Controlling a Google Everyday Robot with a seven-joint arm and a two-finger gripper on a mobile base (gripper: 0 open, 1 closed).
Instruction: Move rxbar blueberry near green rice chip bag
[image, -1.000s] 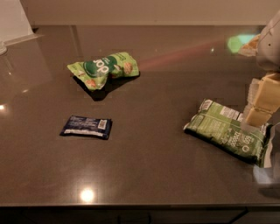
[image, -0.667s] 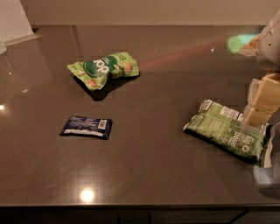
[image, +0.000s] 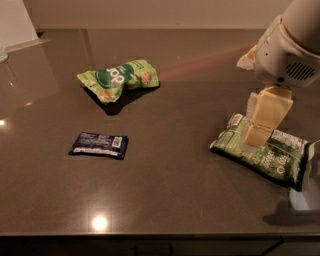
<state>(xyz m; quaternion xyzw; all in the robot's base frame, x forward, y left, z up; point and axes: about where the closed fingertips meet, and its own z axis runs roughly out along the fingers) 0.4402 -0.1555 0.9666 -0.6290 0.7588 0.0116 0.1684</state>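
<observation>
The rxbar blueberry (image: 99, 145), a small flat navy wrapper with a white patch, lies on the dark table at the front left. The green rice chip bag (image: 120, 78), bright light green with a dark green round logo, lies crumpled behind it, about a bar's length further back. My gripper (image: 254, 137) hangs from the white arm (image: 290, 45) at the right. It is above the left end of a darker olive-green flat bag (image: 267, 157) and far from the rxbar.
The dark glossy table (image: 180, 190) has its front edge near the bottom of the view. A tan part of my gripper shows at the left of the arm. A white panel (image: 15, 22) stands at the back left corner.
The arm and gripper have moved left, further over the table and above the olive bag. The rxbar and both bags lie where they were.
</observation>
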